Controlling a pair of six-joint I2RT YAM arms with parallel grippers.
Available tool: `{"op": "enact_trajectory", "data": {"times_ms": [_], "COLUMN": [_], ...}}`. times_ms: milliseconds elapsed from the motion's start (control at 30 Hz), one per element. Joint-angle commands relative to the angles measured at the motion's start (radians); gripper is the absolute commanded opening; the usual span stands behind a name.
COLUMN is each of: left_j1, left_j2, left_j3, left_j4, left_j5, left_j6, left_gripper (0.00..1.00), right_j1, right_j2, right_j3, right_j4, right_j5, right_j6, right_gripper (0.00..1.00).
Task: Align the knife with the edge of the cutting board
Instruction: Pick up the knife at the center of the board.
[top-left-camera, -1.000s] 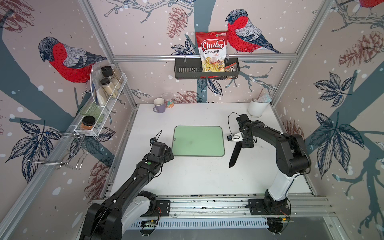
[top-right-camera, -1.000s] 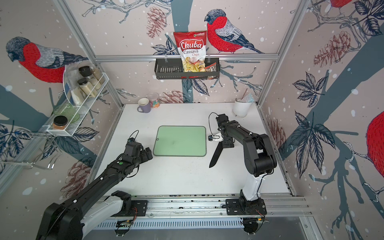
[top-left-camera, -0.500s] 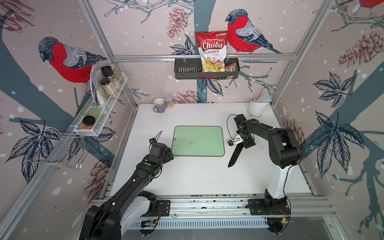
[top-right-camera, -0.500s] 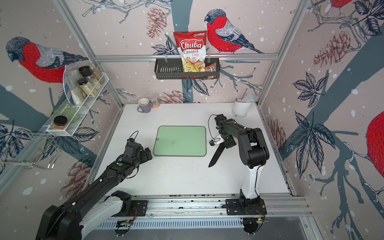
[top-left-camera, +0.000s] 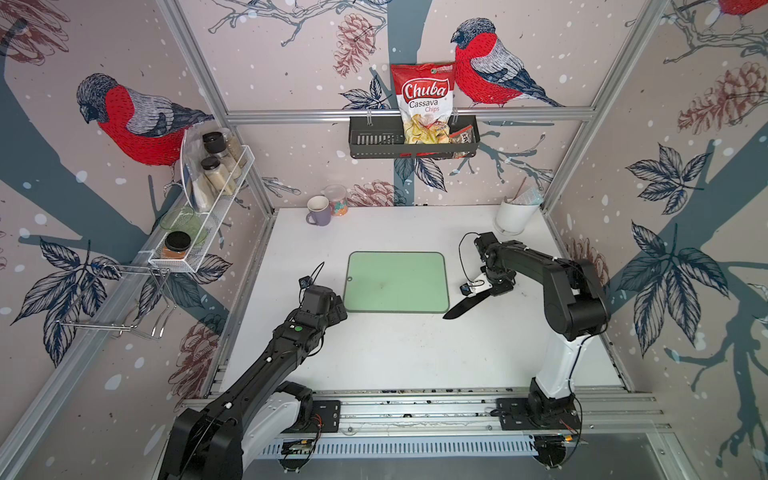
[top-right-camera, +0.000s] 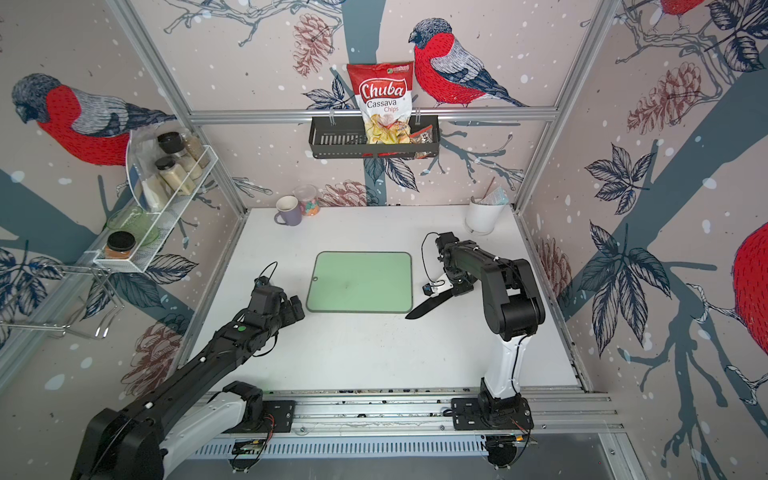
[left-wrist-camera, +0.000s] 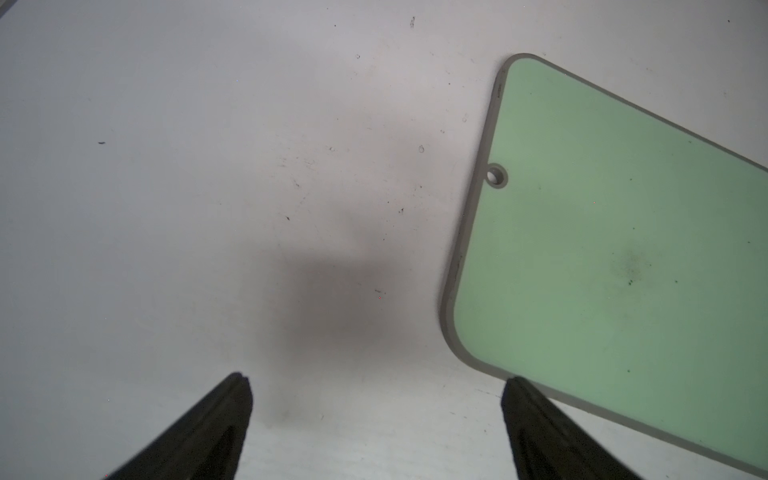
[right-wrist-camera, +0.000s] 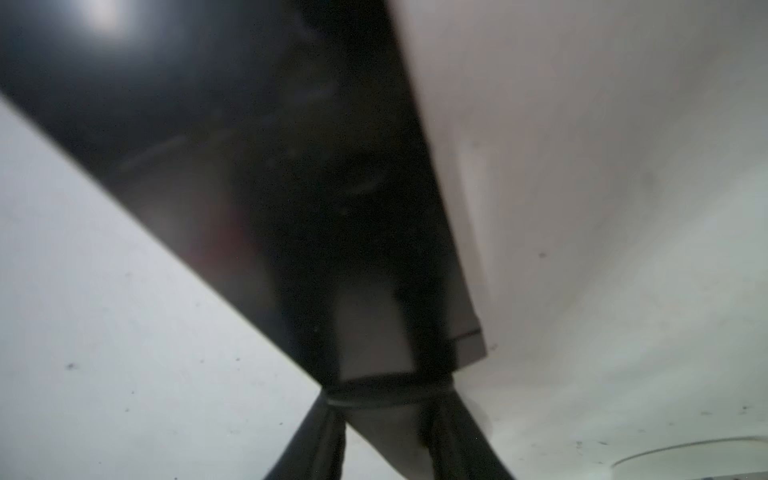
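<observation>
Both top views show the right gripper (top-left-camera: 493, 287) set down over the handle end of the knife (top-left-camera: 465, 303). Its black blade lies slanted on the white table (top-left-camera: 374, 357). The tip is just beside the near right corner of the cutting board (top-left-camera: 397, 282), and the handle angles away from the board's right edge. The left gripper (top-left-camera: 338, 309) hovers by the board's left edge, close to its near corner.

Left wrist view: the fingers (left-wrist-camera: 216, 428) are spread wide with nothing between them, above bare table, and the board (left-wrist-camera: 623, 249) lies alongside.

Right wrist view: it is blurred, but both fingers (right-wrist-camera: 320, 440) seem pressed against the knife (right-wrist-camera: 249, 166), clamping it.
</observation>
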Motion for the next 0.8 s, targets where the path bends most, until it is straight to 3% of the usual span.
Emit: {"op": "enact_trajectory", "data": {"times_ms": [0,167,400,533,767], "left_j1": [-0.006,-0.008,-0.015,-0.018,-0.02], "left_j2": [0.005,0.007,0.006,0.007,0.009], "left_j3": [0.006,0.008,0.008,0.01,0.011], "left_j4": [0.006,0.004,0.003,0.003,0.002], "left_j5": [-0.011,-0.014,-0.019,-0.023,-0.027], "left_j6": [-0.003,-0.001,-0.003,-0.002,-0.002], "left_gripper": [0.96,0.96,0.96,0.96,0.96], "right_j1": [-0.046,-0.138,-0.232,-0.251,-0.243], "right_j2": [-0.014,-0.072,-0.136,-0.118,0.012], "right_j3": [-0.048,-0.079,-0.13,-0.084,0.095], "right_j4": [0.054,0.081,0.16,0.188,0.15], "right_j5": [-0.139,-0.213,-0.242,-0.249,-0.27], "right_j6": [0.104,0.24,0.289,0.416,0.762], "right_gripper": [0.25,0.25,0.26,0.26,0.24]}}
